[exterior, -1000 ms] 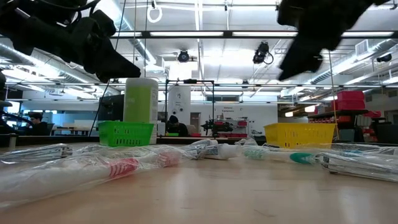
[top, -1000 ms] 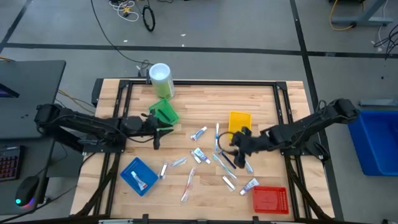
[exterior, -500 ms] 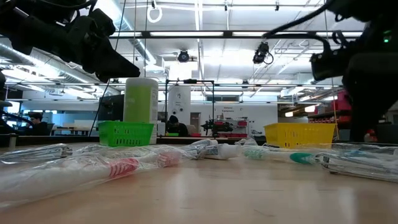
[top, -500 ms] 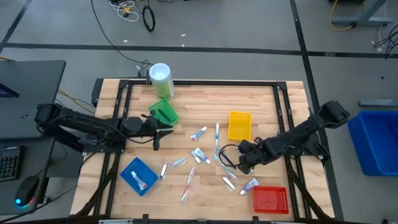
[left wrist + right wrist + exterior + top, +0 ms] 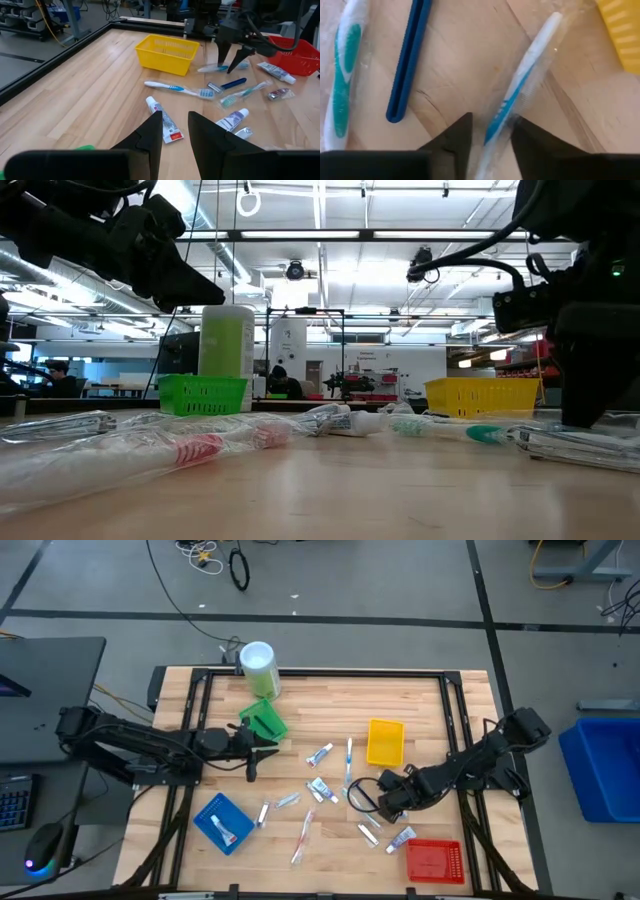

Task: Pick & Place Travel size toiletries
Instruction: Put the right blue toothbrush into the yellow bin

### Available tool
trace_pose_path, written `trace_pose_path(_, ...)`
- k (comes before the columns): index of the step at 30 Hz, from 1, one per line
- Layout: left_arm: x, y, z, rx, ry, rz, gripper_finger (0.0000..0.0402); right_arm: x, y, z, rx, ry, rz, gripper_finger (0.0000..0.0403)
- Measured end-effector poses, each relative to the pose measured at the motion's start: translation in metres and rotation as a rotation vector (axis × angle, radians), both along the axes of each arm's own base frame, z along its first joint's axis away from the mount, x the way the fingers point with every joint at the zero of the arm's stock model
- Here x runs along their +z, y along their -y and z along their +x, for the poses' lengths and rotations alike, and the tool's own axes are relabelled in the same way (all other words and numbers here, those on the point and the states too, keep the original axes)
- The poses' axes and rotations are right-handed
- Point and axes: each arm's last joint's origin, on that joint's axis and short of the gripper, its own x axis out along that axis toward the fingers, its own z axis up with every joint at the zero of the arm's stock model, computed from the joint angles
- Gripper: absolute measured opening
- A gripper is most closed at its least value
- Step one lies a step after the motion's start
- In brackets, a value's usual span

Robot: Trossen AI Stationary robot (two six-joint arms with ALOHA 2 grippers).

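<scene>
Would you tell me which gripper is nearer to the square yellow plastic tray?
The right gripper: it sits just below the yellow tray among the toothbrushes, while the left gripper waits across the table by the green tray.

Both arms are matte black, built of thick jointed segments that narrow toward the wrist. The right arm [image 5: 470,765] carries a black cable looping loose beside its wrist and a small green light on its housing in the low view. Each gripper, left gripper [image 5: 174,131] and right gripper [image 5: 489,131], ends in two flat, dark, wedge-shaped fingers tapering to blunt tips.
</scene>
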Motion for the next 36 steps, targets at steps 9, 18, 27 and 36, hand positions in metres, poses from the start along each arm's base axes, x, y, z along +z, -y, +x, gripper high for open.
trace_pose_path(9, 0.000, 0.000, 0.000, 0.000, -0.004, 0.001, 0.0099, 0.011, -0.001, 0.008, 0.008, -0.010, 0.057, 0.0029)
trace_pose_path(18, 0.000, 0.000, 0.000, 0.003, -0.004, 0.003, 0.0099, 0.087, 0.006, 0.025, 0.014, 0.240, 0.002, 0.0037)
trace_pose_path(27, 0.000, 0.000, 0.000, 0.003, -0.004, 0.003, 0.0099, 0.115, 0.050, 0.019, -0.277, 0.431, -0.478, 0.0040)
trace_pose_path(36, 0.000, 0.000, 0.000, 0.000, -0.006, 0.014, 0.0099, 0.067, 0.088, 0.010, -0.411, 0.366, -0.507, 0.0041)
